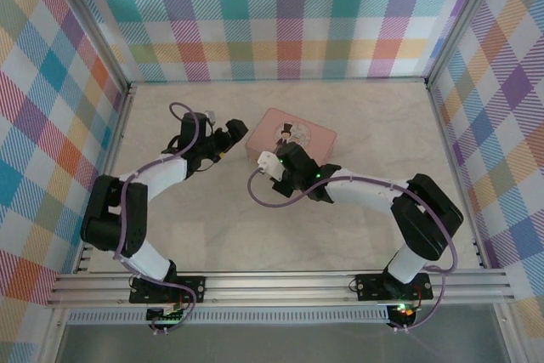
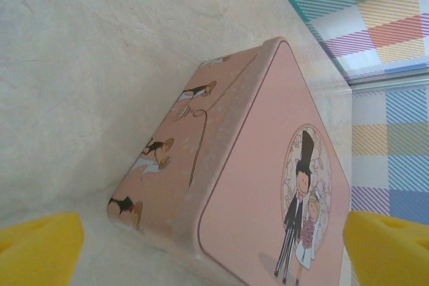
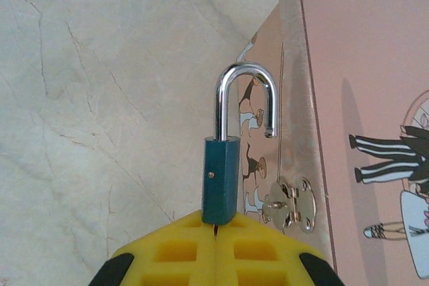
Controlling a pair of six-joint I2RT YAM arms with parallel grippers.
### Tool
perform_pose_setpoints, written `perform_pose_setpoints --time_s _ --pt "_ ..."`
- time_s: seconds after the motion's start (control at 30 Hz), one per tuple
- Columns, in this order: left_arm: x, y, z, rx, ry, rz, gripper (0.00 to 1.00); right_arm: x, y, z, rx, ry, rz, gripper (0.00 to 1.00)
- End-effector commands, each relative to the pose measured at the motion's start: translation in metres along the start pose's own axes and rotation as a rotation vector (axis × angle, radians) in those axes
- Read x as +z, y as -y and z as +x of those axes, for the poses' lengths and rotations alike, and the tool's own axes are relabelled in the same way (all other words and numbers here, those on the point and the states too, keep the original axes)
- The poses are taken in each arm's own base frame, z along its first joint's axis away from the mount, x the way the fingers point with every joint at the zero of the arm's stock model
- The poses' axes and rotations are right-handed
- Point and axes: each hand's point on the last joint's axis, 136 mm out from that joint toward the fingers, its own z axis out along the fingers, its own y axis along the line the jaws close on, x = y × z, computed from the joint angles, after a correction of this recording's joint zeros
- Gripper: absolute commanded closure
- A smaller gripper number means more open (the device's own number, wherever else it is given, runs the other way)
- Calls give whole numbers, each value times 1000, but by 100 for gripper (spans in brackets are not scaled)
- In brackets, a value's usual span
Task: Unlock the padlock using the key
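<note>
The padlock [image 3: 220,179] has a small teal-blue body and a chrome shackle [image 3: 244,98]. The shackle's right leg hangs free of the body. My right gripper [image 3: 216,222] is shut on the bottom of the lock body and holds it upright beside the pink tin [image 3: 362,98]. In the top view that gripper [image 1: 285,157] sits at the tin's near side. My left gripper [image 2: 214,249] is open; its yellow fingertips [image 2: 37,249] stand wide apart with nothing between them, close to a corner of the tin [image 2: 261,185]. The key is hidden.
The pink tin [image 1: 293,135] lies on the marble-look table [image 1: 212,227] near the middle. A small chrome hasp [image 3: 289,204] sits on its side wall, right of the held lock. Plaid walls [image 1: 280,14] close in the back and both sides.
</note>
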Motion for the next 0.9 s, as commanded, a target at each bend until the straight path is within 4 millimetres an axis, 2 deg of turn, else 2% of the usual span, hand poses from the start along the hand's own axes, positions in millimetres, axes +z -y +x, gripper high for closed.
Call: perform_pose_setpoints --time_s 0.0,0.3,0.5,0.57,0.73,0.87 --pt "-22 -3 -2 46 37 -44 0 -18 1 -24 70 96 -4 100" --pt "-62 -11 18 100 33 -90 0 -48 4 -29 206 134 -9 100" --pt "-73 -25 35 120 2 -123 0 -71 24 -24 320 112 57 100" --pt "-74 -29 38 127 -4 -134 0 -79 37 -16 415 89 87 100" --pt "-74 -34 44 121 -19 -139 0 -102 76 21 642 4 210 100" --pt "-75 -35 45 125 -16 -139 0 -121 109 71 868 -97 339 100"
